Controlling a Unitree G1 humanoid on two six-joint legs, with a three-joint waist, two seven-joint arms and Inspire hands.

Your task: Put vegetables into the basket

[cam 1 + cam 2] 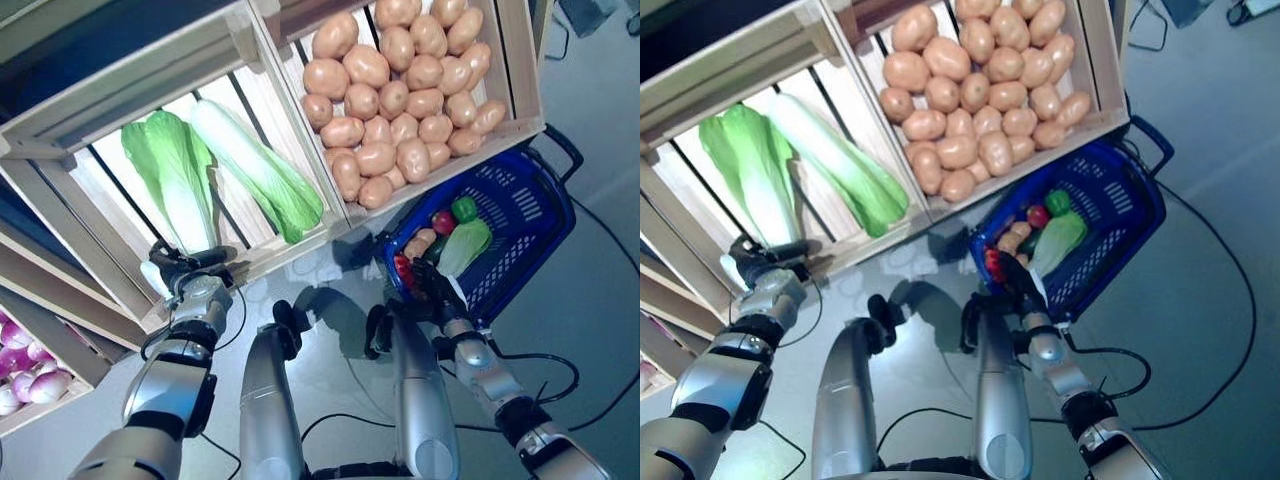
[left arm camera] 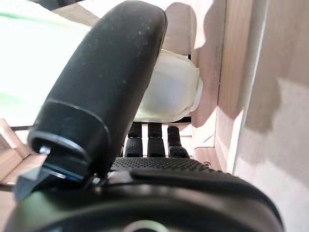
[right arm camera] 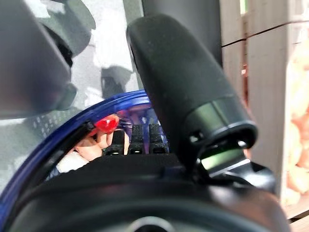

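Note:
My left hand is at the front edge of the wooden crate, at the white stem end of a green leafy cabbage. In the left wrist view its fingers lie straight under the cabbage's white base, with the thumb raised beside it. My right hand is open at the near rim of the blue basket, which stands on the floor. In the basket lie a green-white cabbage, a round red vegetable, a green pepper, a potato and another red vegetable.
The wooden stand's crates slope towards me across the upper view, and the right-hand crate's corner overhangs the basket's far side. Grey floor lies to the right of the basket.

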